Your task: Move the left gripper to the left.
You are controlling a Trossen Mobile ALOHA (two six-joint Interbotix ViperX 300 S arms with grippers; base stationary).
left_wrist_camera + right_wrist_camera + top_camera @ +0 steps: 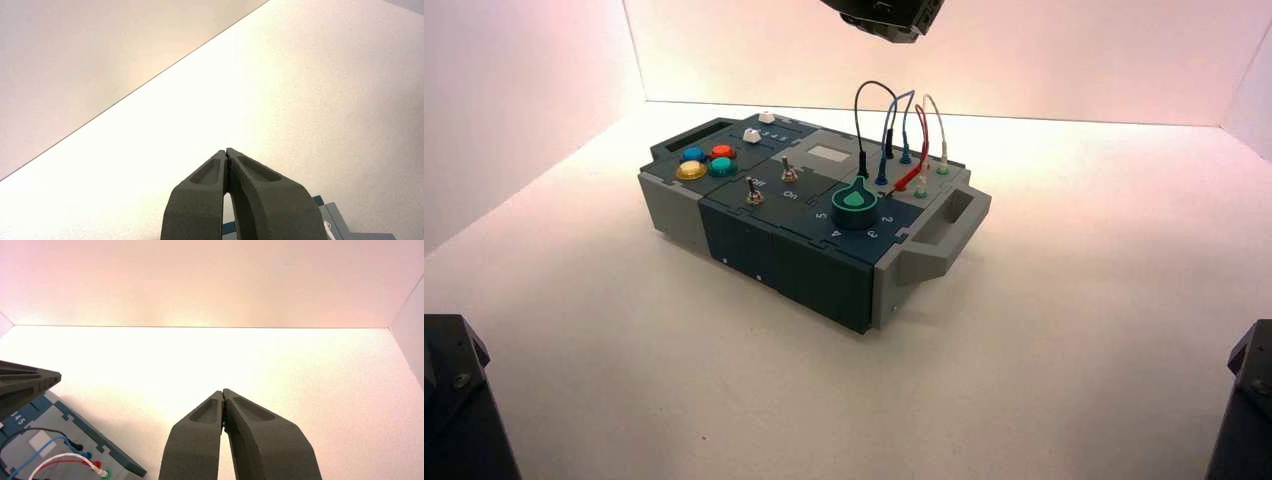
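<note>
The left gripper (227, 156) is a dark grey-black head with two matte, wedge-shaped fingers (200, 200), each bearing a shallow recessed panel near its tip. In the left wrist view it rises from the lower centre of the frame, fingertips pressed together and clenched on nothing, over the bare white table (300, 100), with a corner of the grey-and-navy control box (335, 220) showing at the lower right. In the right wrist view, a dark ribbed block at the left edge of the frame may be this gripper; that cannot be confirmed. The right gripper (223, 396) is likewise clenched and empty, held above the table beside the box's wired end (55, 460). In the high view the box (814, 265) sits at centre frame.
</note>
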